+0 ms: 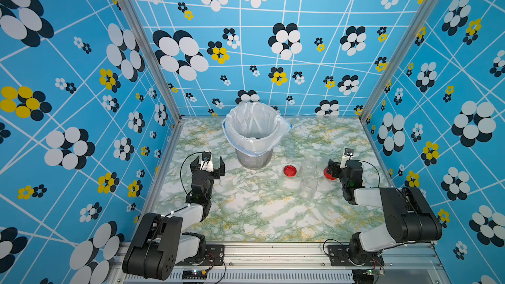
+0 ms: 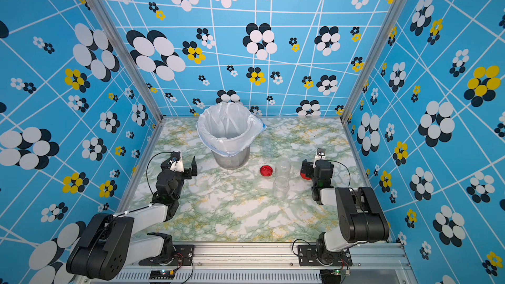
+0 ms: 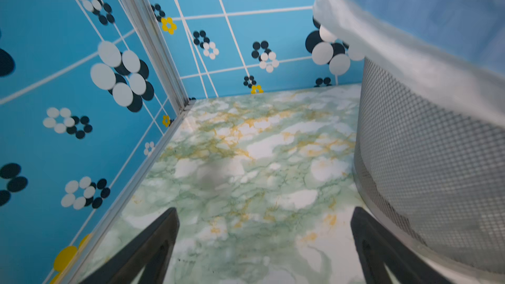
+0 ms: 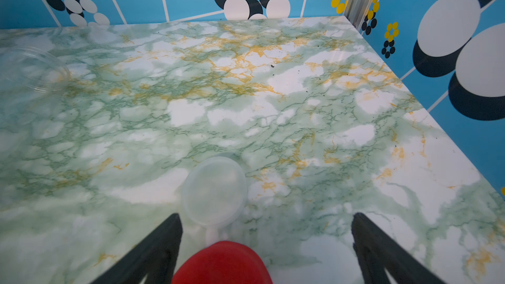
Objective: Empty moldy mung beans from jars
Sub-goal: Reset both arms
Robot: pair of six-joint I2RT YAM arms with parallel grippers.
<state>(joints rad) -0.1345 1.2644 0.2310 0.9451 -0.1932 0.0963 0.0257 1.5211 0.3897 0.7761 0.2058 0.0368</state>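
The tabletop (image 1: 259, 209) is showing white marble with green veins and ochre streaks. The walls (image 1: 273, 23) are displaying sky blue crossed by white lines, with flowers of black, white and yellow dots. The bucket (image 3: 423, 159) is showing grey mesh under a white, blue-edged bag (image 1: 254, 124). The screw lids are showing red, and the jars (image 1: 308, 185) are appearing clear and colourless.

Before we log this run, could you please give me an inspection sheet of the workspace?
Surface: marbled table, a few dark specks.
Job's things: clear jars lidless, look empty; two red lids loose; lined bin upright at back.
Clutter: nothing seen.
Hands: left hand open, empty, beside bin; right hand open above second red lid.
Cables: black loop at each wrist.
Surroundings: blue flowered walls, metal frame.
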